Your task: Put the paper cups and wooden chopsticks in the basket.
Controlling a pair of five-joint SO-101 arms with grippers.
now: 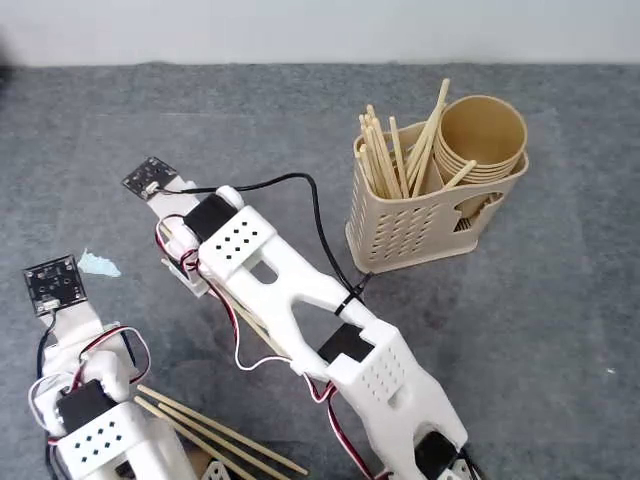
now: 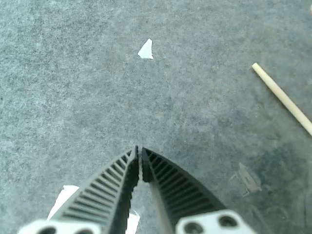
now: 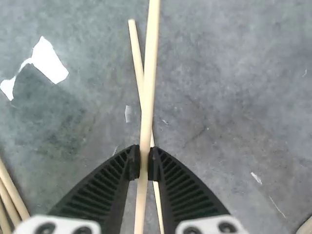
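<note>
A beige perforated basket (image 1: 410,235) stands at the back right of the grey mat. It holds a stack of paper cups (image 1: 485,135) and several wooden chopsticks (image 1: 385,160) upright. My right gripper (image 3: 144,151) is shut on one chopstick (image 3: 148,73), close above the mat. A second chopstick (image 3: 136,53) lies on the mat under it, crossing it. My left gripper (image 2: 140,152) is shut on nothing and hangs over bare mat. The end of another chopstick (image 2: 282,97) lies off to its side. Three loose chopsticks (image 1: 215,430) lie near the front edge beside the left arm (image 1: 95,420).
The right arm (image 1: 260,260) stretches diagonally across the middle of the table, its cables trailing toward the basket. Small paper scraps (image 3: 46,61) (image 2: 146,49) and a pale blue scrap (image 1: 98,264) lie on the mat. Open mat surrounds the basket on the right.
</note>
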